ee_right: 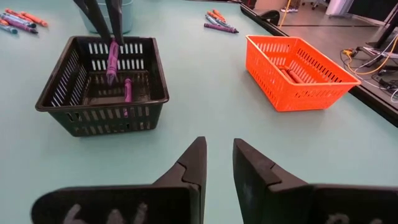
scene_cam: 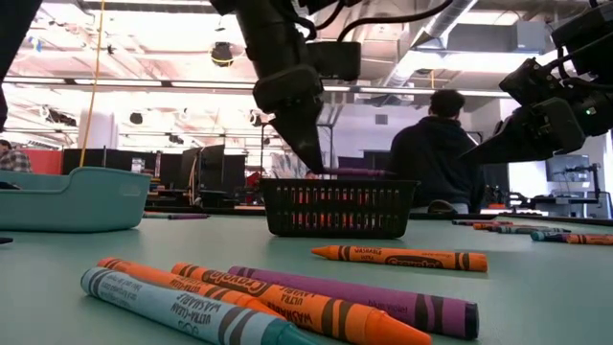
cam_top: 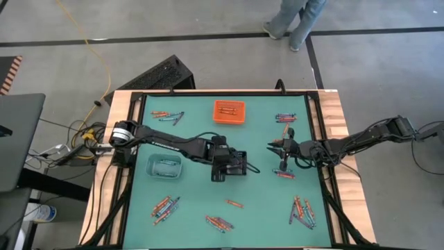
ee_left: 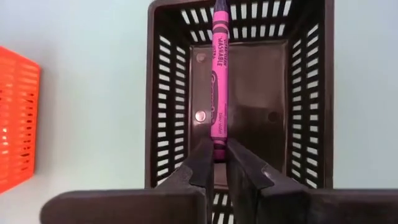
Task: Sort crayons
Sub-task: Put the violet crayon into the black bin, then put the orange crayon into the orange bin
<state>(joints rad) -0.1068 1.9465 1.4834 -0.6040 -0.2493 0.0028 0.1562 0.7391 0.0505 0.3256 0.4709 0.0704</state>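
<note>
The left pincer [ee_left: 214, 163] hangs over the black bin [cam_top: 236, 164] near the middle of the tabletop [cam_top: 201, 139], its fingers nearly together on the end of a purple crayon [ee_left: 219, 68]; the crayon is about level, just above the bin's rim, and the right wrist view shows a second purple crayon [ee_right: 127, 90] lying on the bin floor. Whether the fingers are gripping it firmly or have begun to let go I cannot tell. The right pincer [ee_right: 217, 163] waits above bare green surface to the right of the black bin, its fingers a small way apart and holding nothing. Other crayons lie scattered in loose groups: a cluster at the far left [cam_top: 168, 114], one at the far right [cam_top: 286, 117], groups along the near edge at left [cam_top: 164, 207], centre [cam_top: 219, 222] and right [cam_top: 302, 210], and a single orange one [cam_top: 234, 203] between them. An orange bin [cam_top: 229, 112] stands at the far side with orange crayons in it, and a pale teal bin [cam_top: 164, 165] sits left of the black one.
</note>
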